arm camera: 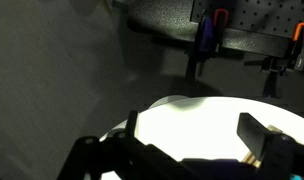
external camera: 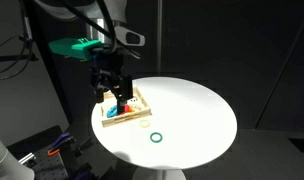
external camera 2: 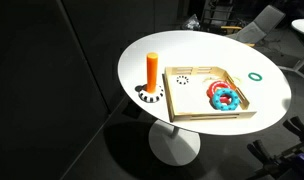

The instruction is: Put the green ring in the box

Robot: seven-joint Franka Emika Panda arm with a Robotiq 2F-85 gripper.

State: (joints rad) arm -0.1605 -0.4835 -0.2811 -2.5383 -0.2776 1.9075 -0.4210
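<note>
The green ring [external camera: 156, 137] lies flat on the round white table [external camera: 192, 105], apart from the wooden box [external camera: 140, 108]; it also shows in an exterior view [external camera 2: 255, 75], beyond the box's [external camera 2: 192, 100] corner. Blue and red rings [external camera 2: 224, 97] lie in the box. My gripper [external camera: 110, 88] hangs high above the table, away from the green ring. In the wrist view my gripper [arm camera: 192, 135] is open and empty, with only white table top between its fingers. The green ring is not in the wrist view.
An orange peg [external camera 2: 152, 68] stands upright on a black-and-white base beside the box. The table edge [external camera 2: 142, 110] runs close to the box. Dark panels stand on one side of the table. Clamps [arm camera: 204, 35] hang on a rack in the background.
</note>
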